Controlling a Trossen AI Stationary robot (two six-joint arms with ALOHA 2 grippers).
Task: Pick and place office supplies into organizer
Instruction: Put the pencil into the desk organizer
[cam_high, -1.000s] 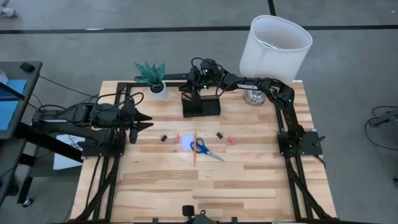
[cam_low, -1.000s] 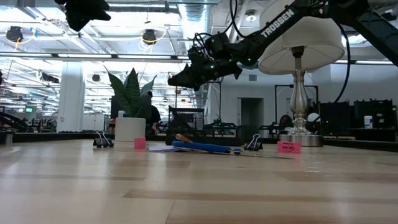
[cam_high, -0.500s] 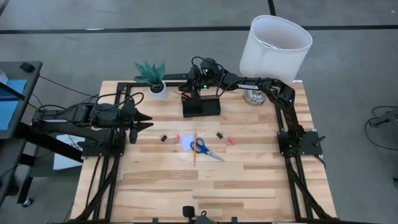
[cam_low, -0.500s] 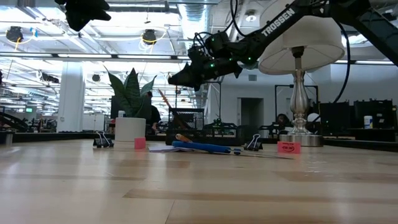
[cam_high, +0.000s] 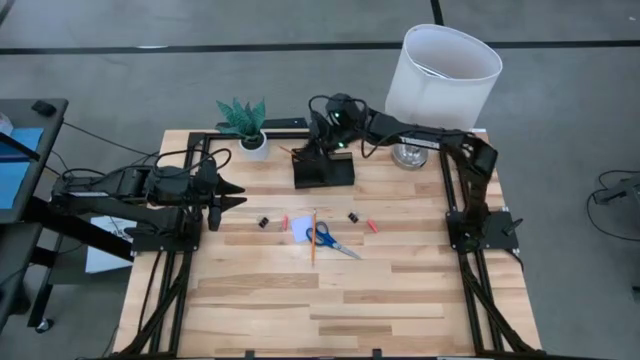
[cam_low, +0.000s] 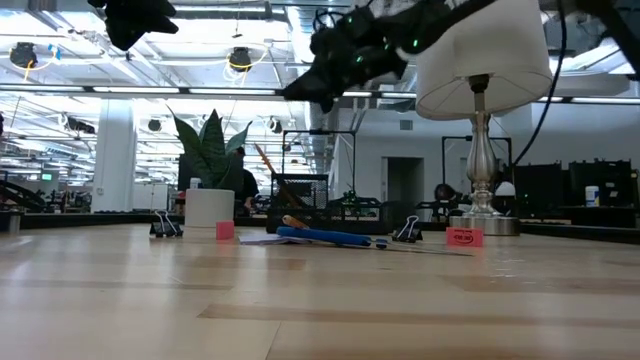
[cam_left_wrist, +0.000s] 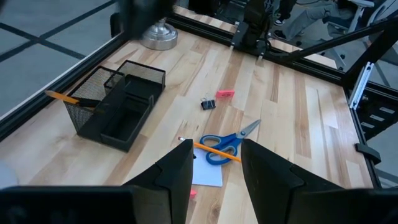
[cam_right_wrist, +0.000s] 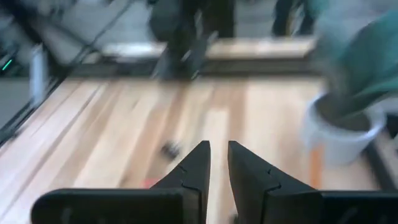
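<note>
The black mesh organizer (cam_high: 323, 170) stands at the table's far middle. A wooden pencil (cam_left_wrist: 65, 98) leans out of its taller compartment. My right gripper (cam_high: 317, 137) hangs high above that compartment, narrowly open with nothing between its fingers (cam_right_wrist: 217, 149). Blue-handled scissors (cam_high: 330, 240), a second pencil (cam_high: 313, 238) and a pale note pad (cam_high: 301, 228) lie together at mid-table. Two black binder clips (cam_high: 263, 221) (cam_high: 353, 216) and small red bits (cam_high: 372, 226) flank them. My left gripper (cam_left_wrist: 216, 152) waits open over the table's left side.
A white plant pot (cam_high: 252, 143) stands left of the organizer at the far edge. A lamp with a white shade (cam_high: 440, 70) and a silver base (cam_high: 408, 155) stands at the far right. Bare wood (cam_high: 320, 300) stretches along the near half.
My right gripper has risen well above the organizer and drawn back a little toward the table's right, tipping its fingers more level. Its gap has stayed the same. The pencil stays leaning in the organizer.
</note>
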